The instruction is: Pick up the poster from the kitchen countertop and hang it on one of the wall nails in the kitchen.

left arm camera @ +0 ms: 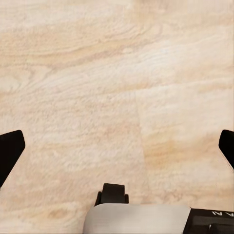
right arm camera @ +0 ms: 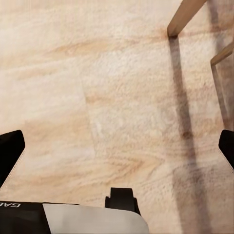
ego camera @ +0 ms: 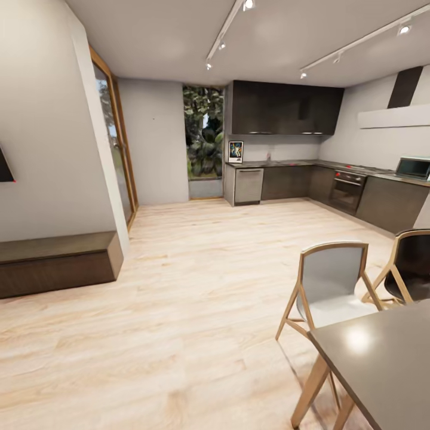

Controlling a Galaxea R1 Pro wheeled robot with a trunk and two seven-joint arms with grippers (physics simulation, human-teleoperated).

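Nearest the head camera, a dark dining table (ego camera: 382,352) fills the lower right corner, with two wooden chairs (ego camera: 331,280) drawn up beside it. Pale wood floor (ego camera: 197,280) runs from there to the far kitchen.

The poster (ego camera: 236,151) stands upright at the left end of the kitchen tabletop (ego camera: 280,163), leaning against the wall next to the window (ego camera: 204,131). It is well apart from the robot, across the open floor. One dark speck on the pale wall left of the window may be a wall nail (ego camera: 153,119); it is too small to confirm.

The left end effector (left arm camera: 117,146) points down at bare floor with its fingers spread wide and nothing between them. The right end effector (right arm camera: 117,146) is likewise spread and empty, over floor near a chair leg (right arm camera: 183,17).

Judged step: approach drive to the kitchen; the pickup has not begun.

Risks from here:
- The base or right arm may clip the table or chairs, because both sit close on the right side.
- The low bench (ego camera: 57,263) on the left narrows the path if the robot steers wide.
- The poster is thin and only leaning; a hard nudge on arrival may tip it flat or off the tabletop.
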